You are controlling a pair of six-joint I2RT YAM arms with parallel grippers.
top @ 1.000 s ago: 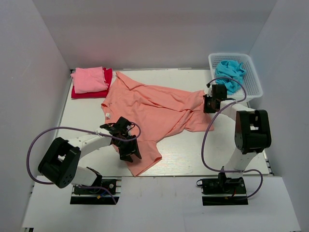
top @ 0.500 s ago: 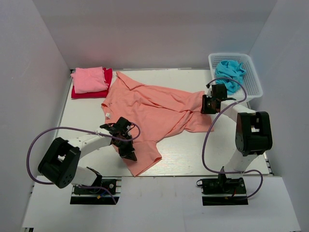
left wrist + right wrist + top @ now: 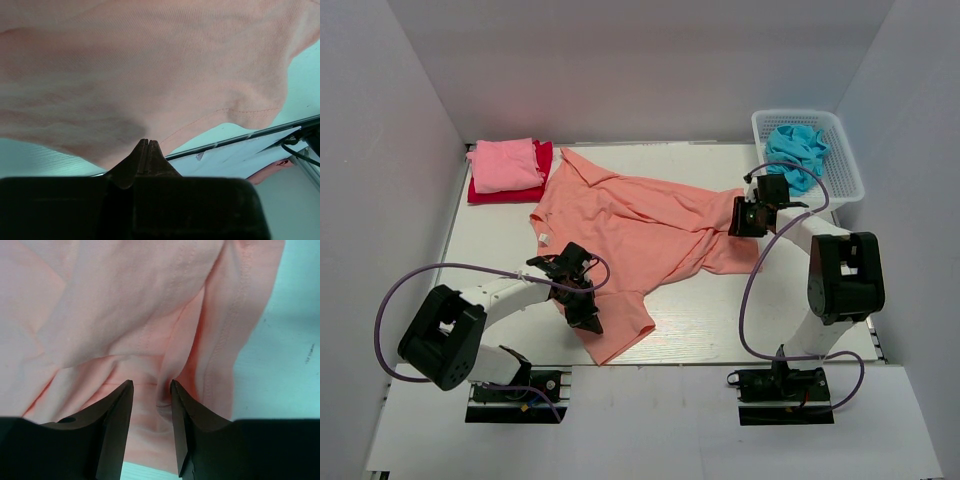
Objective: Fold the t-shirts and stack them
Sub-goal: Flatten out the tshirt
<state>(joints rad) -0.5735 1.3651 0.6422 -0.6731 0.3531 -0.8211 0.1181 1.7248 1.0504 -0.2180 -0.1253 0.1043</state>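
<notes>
A large salmon-orange t-shirt (image 3: 640,225) lies spread and wrinkled across the middle of the table. My left gripper (image 3: 588,312) sits at its near lower part. In the left wrist view the jaws (image 3: 146,142) are pressed together over the flat cloth (image 3: 150,65). My right gripper (image 3: 740,218) is at the shirt's right side. It stands open, its fingers (image 3: 152,385) either side of a raised fold of the cloth (image 3: 125,315). A folded light pink t-shirt (image 3: 505,165) rests on a red one (image 3: 485,193) at the back left. A turquoise t-shirt (image 3: 798,150) lies crumpled in the basket.
The white lattice basket (image 3: 850,165) stands at the back right corner, just behind my right arm. White walls enclose the table on three sides. Purple cables loop out from both arms.
My left gripper has shut above the salmon shirt's near edge. The right gripper has opened, letting go of the cloth, and shifted slightly left.
</notes>
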